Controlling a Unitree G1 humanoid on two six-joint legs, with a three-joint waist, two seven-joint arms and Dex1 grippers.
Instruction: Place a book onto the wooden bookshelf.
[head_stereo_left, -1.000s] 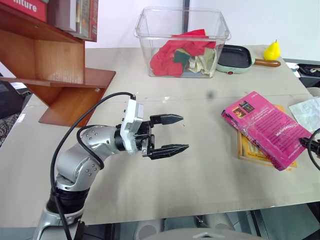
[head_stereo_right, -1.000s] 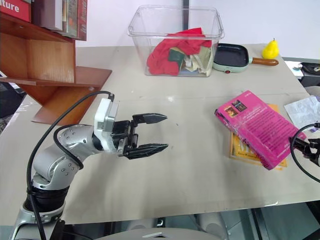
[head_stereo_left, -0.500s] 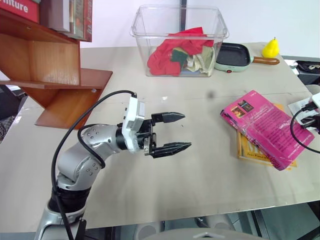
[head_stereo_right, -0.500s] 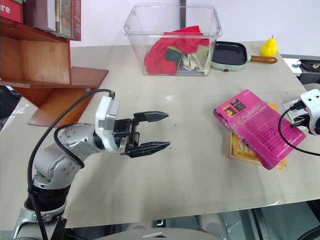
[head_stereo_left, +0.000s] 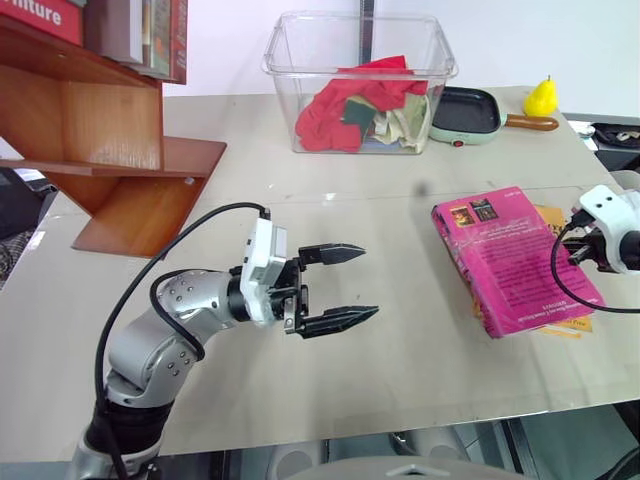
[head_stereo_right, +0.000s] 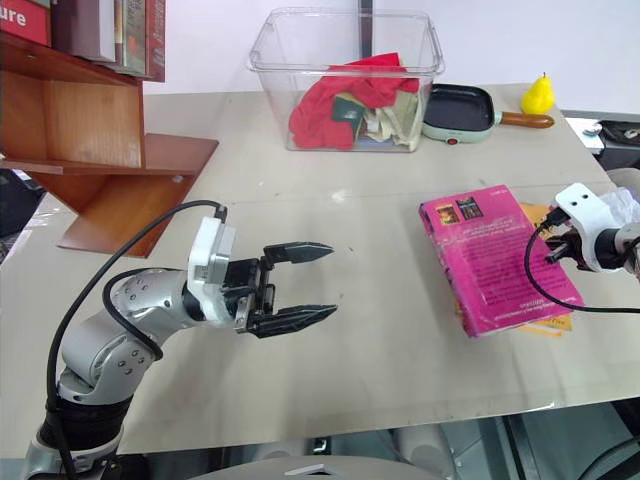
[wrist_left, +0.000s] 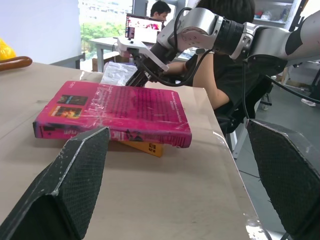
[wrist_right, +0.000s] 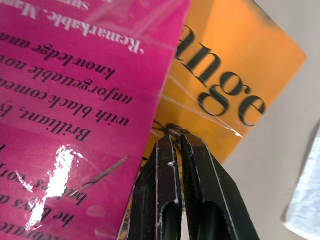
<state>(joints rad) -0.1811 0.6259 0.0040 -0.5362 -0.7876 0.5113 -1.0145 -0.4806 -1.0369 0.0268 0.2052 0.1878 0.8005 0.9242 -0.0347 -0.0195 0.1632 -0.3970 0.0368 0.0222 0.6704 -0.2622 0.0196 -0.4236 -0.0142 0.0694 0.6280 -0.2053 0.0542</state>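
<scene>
Magenta book (head_stereo_left: 512, 258), on the yellow one near the tabletop's right edge, has swung squarer since a moment ago as the right tool (wrist_right: 175, 142), now pinched shut, reached its edge; left tool (head_stereo_left: 340, 285) waits wide.

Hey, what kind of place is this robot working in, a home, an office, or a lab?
Probably an office or lab used for robot trials. Beyond the table a person sits at a desk with a lit screen, and the table carries mixed practice items: a pink book, a bin of cloths, a small pan.
</scene>
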